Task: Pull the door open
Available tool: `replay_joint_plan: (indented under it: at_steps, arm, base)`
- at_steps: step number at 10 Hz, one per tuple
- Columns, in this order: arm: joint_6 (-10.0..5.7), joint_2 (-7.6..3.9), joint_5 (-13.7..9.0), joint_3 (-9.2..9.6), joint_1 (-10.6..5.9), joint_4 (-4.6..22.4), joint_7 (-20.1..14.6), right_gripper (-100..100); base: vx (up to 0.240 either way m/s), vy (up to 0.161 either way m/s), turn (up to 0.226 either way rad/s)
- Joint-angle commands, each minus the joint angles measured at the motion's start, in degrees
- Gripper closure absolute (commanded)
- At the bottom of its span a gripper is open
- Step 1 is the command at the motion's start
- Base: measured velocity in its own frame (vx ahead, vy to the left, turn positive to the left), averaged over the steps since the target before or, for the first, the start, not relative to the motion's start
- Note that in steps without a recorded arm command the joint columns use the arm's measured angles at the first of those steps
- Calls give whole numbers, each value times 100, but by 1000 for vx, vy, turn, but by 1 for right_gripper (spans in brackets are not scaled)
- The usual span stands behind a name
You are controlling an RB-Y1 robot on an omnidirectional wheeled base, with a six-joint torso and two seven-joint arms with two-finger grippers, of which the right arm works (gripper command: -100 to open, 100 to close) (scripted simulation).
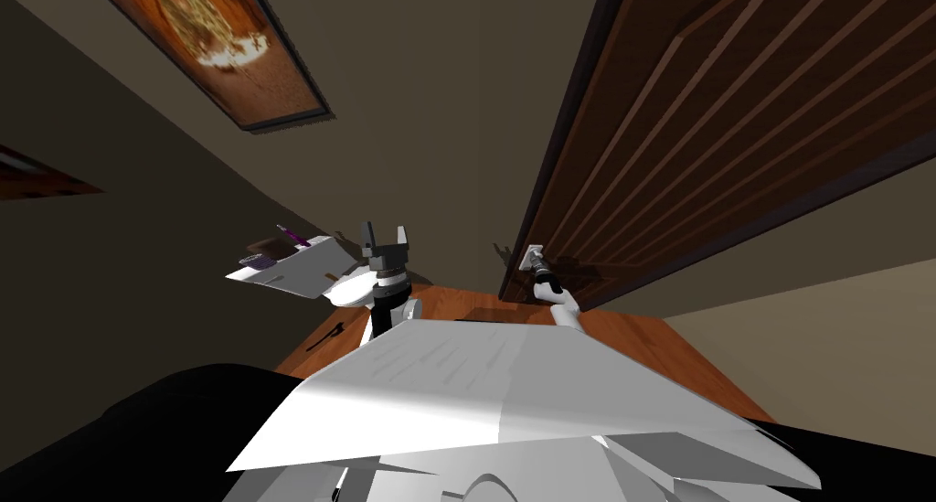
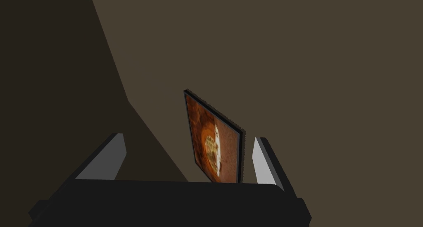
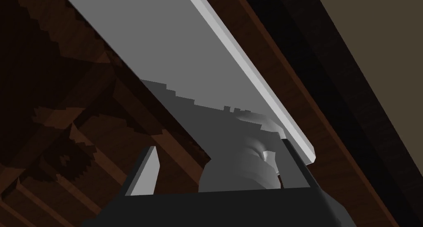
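The dark brown panelled door [image 1: 731, 131] fills the right side of the head view, its edge running down to the floor. A light grey handle plate [image 3: 186, 51] sits near that edge, with a rounded grey handle [image 3: 243, 162] standing out from it. My right gripper [image 1: 535, 262] is at the handle. In the right wrist view the right gripper [image 3: 219, 145] is open around the handle, which lies close against one finger with a gap to the other finger [image 3: 146, 173]. My left gripper [image 1: 385, 231] is raised left of the door, open and holding nothing, as the left wrist view [image 2: 189, 137] shows.
A white shelf unit [image 1: 297, 268] with small items stands left of my left arm. A framed picture [image 1: 219, 44] hangs on the wall above. The reddish wood floor [image 1: 640, 341] runs under the door; a small dark object [image 1: 324, 338] lies on it. A black area lies at the lower left.
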Motion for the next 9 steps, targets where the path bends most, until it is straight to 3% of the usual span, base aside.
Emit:
replay_joint_plan:
  at_steps: [1,2,3,5,6,8,9]
  arm:
    - [102,-5,-286,-144,59,-47,3,100]
    - [102,-5,-367,-144,59,-47,3,100]
    - [276,7,-571,-190,41,-32,-42,100]
    - [276,7,-872,-190,41,-32,-42,100]
    - [451,20,-1037,-236,23,-18,-87,100]
    - [451,20,-1378,-236,23,-18,-87,100]
    - [637,33,-1550,-285,4,-2,-135,100]
  base:
    - [-34,-18,14]
    - [-25,-12,3]
    - [-40,-16,35]
    - [-20,-6,26]
    - [-31,-14,51]
    - [-38,-13,23]
    - [-21,-7,36]
